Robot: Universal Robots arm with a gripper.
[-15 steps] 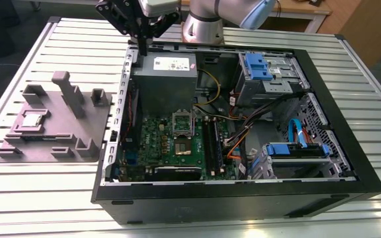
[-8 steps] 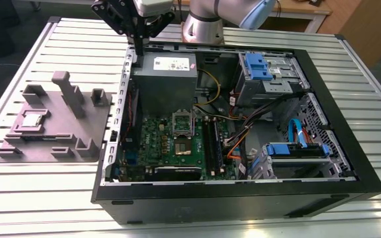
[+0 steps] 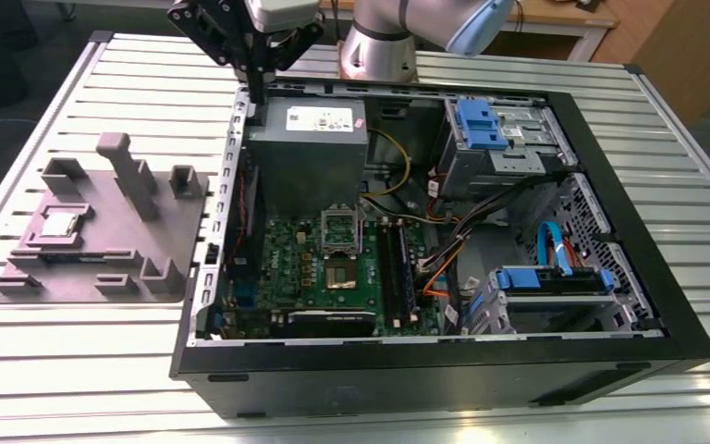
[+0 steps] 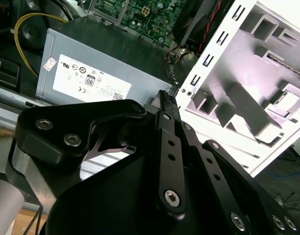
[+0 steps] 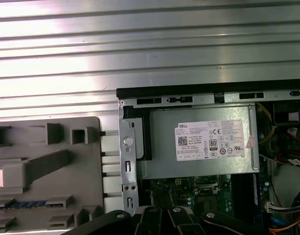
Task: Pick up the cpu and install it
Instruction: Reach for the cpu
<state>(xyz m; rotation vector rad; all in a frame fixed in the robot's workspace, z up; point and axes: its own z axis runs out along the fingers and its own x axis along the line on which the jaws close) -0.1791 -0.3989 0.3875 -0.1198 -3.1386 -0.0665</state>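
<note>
So the gripper (image 3: 256,94) is hanging right over the back corner of the open computer case (image 3: 454,384), on the exterior view's left side of it, just above the edge by the power supply (image 3: 310,139). In the second wrist view its black fingers (image 4: 165,100) are looking pinched together at the tips, and I'm not seeing anything between them.

The cpu (image 3: 62,222) is sitting in the grey fixture tray (image 3: 96,268), which is lying on the slotted metal table (image 3: 71,370) just outside the case, on the exterior view's left. It's lying flat in a little square recess there, well apart from the gripper.

Inside the case, the green motherboard (image 3: 330,277) is lying flat next to the power supply. The socket (image 3: 340,270) in the middle of it is sitting with its metal frame flipped up. Blue drive brackets (image 3: 479,125) are showing at the far side of the case.

The arm's silver base (image 3: 380,46) is standing on the table just behind the case.
</note>
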